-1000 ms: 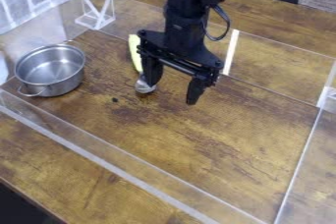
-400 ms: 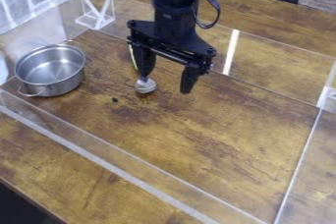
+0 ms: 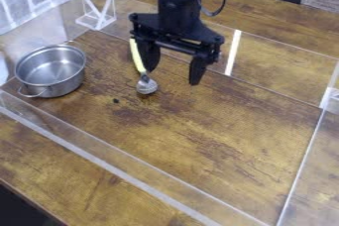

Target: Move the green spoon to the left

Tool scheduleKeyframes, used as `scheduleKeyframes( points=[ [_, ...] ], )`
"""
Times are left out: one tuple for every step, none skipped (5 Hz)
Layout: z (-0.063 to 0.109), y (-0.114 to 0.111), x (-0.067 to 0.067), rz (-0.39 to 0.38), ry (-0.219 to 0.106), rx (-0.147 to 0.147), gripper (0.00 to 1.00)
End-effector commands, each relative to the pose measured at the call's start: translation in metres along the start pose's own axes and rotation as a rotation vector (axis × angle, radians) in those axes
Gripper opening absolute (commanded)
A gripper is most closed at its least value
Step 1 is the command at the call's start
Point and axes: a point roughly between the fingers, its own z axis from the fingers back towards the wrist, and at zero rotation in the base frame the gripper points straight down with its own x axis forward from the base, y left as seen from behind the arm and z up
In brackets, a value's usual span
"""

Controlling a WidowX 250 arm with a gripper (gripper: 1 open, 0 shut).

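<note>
The green spoon (image 3: 141,69) lies on the wooden table, its yellow-green handle pointing away and its round grey bowl end (image 3: 146,86) nearest the camera. My gripper (image 3: 175,68) hangs open above the table, pointing down. Its left finger (image 3: 150,61) stands just right of the spoon's handle and its right finger (image 3: 200,69) is further right. Nothing is between the fingers. The spoon rests free on the table.
A shiny steel bowl (image 3: 51,68) sits at the left. Clear acrylic walls (image 3: 159,185) border the work area, with a clear stand (image 3: 95,12) at the back left. A yellow-white strip (image 3: 233,52) stands upright right of the gripper.
The gripper has risen a little and rolled slightly, still open. The spoon's handle now shows more beside the left finger. The spoon has not moved.
</note>
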Motion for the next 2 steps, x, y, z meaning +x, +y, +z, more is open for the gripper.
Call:
scheduleKeyframes(
  points=[
    [0.044, -0.017, 0.017, 0.022, -0.114, -0.072, 1.0],
    [0.058, -0.036, 0.024, 0.036, -0.145, -0.105, 1.0]
  ],
)
